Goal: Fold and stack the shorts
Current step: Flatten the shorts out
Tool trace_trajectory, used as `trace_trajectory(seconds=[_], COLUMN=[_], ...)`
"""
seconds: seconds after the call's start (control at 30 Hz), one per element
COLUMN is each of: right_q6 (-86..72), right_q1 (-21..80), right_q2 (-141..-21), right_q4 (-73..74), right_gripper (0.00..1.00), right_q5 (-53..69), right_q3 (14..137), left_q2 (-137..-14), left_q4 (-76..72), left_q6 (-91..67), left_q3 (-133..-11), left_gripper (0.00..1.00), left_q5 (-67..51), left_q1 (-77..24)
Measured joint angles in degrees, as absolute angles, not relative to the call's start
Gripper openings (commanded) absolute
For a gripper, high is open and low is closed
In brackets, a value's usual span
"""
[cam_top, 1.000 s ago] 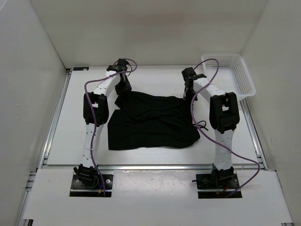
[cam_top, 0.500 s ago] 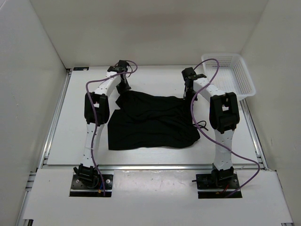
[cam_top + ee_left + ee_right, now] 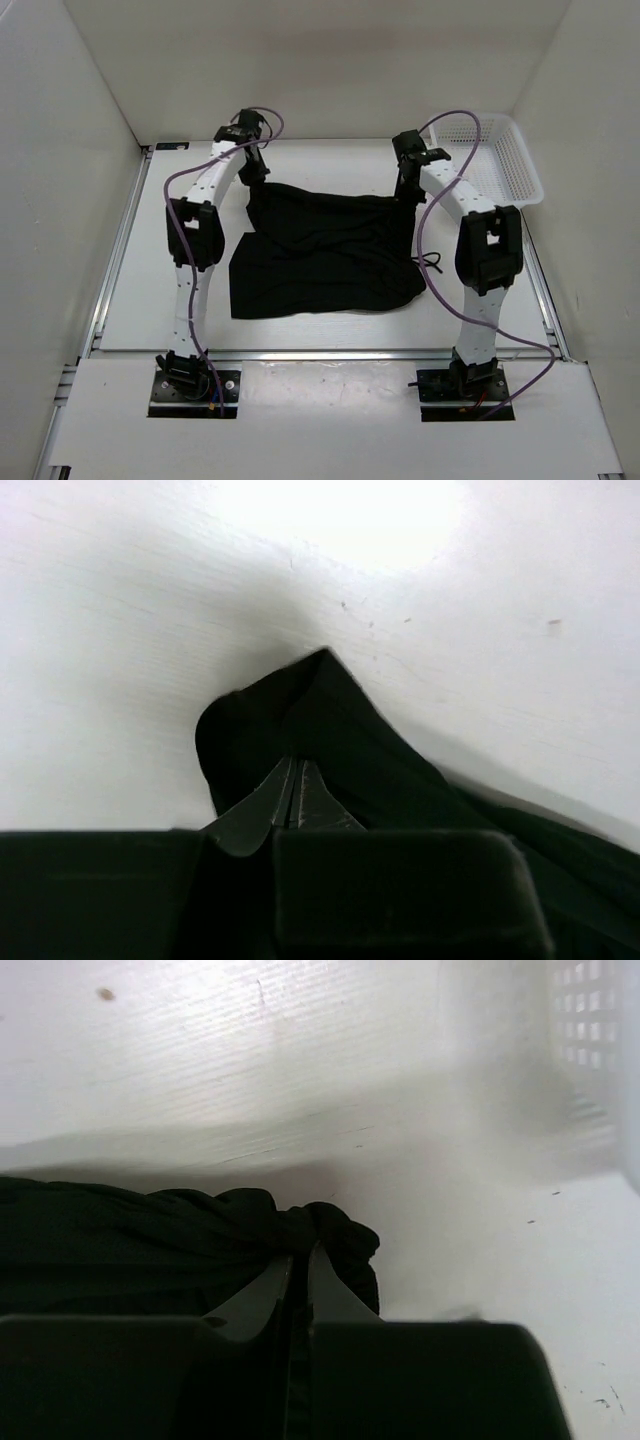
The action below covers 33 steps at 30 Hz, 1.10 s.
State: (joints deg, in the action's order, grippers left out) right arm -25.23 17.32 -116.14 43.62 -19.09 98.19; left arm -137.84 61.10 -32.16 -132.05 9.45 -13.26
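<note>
Shorts [image 3: 325, 255] of plain black soft fabric lie spread across the middle of the white worktop [image 3: 150, 270], waistband side unclear, with rumpled folds running across them. A thin black drawstring [image 3: 432, 266] curls out from their right edge onto the bare surface. Both far corners are taken up. The left gripper [image 3: 252, 176] is pressed together on the far left corner; its wrist view shows the fingertips [image 3: 285, 785] meeting with a peak of dark cloth pinched between them. The right gripper [image 3: 405, 190] is likewise closed on the far right corner, a bunched knot of fabric caught at its tips [image 3: 300, 1260]. The far hem runs fairly straight between the two. A white mesh plastic basket [image 3: 505, 165] stands at the far right, well apart from the cloth.

The step in hand looks like pulling the rumpled shorts out flat, with both corners secured. The next move likely calls for raising the two corners together and carrying them toward the far side, keeping the edge evenly taut so the cloth lies flat.
</note>
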Motion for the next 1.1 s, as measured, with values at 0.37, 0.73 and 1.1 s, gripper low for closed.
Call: trace_trajectory(seconds=[0.37, 0.73, 1.1], right_q6=[-25.0, -24.8, -23.1], right_q1=[18.5, 20.0, 18.6], right_q2=[-103.7, -98.9, -121.8], right_q4=[43.6, 43.7, 40.8], right_gripper=[0.00, 0.00, 0.95], right_q5=[-19.4, -20.4, -23.5], right_q3=[96.8, 94.1, 116.7], left_q2=[-119.7, -115.5, -143.4], left_q4=[60.8, 62.6, 57.6], left_q6=[-30.2, -27.6, -26.8], left_q3=[-128.9, -130.0, -153.6], left_gripper=[0.10, 0.10, 0.96], left_q5=[8.1, 6.4, 6.1], left_q1=[-11.7, -11.5, -7.0])
